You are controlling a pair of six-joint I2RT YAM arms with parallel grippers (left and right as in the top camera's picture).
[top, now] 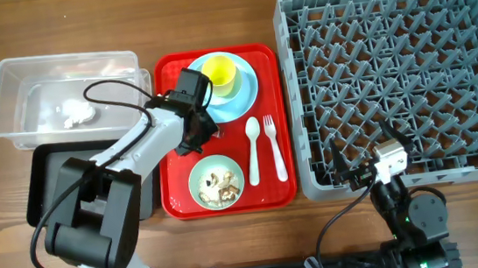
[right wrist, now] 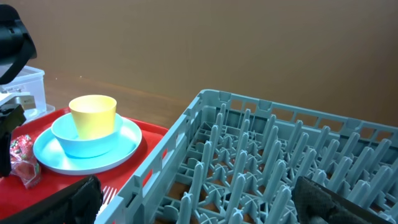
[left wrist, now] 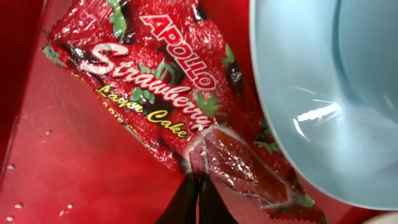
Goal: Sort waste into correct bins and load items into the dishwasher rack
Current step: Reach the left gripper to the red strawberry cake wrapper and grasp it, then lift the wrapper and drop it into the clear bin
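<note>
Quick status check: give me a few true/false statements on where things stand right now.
The tissue lies in the clear tub. True.
A plate is already in the dishwasher rack. False: the plate sits on the red tray; the rack holds nothing.
The left gripper is shut on the wrapper. True.
The right gripper holds the fork. False: it is open and empty; the fork lies on the red tray.

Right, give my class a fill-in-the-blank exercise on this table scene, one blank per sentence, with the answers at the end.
1. The yellow cup stands in a small bowl on the light ___ plate.
2. The fork and spoon lie on the ___ tray.
3. The food scraps sit in the pale ___ bowl.
4. The left gripper pinches a wrapper printed "Strawberry Layer ___".
Answers: blue; red; green; Cake.
</note>
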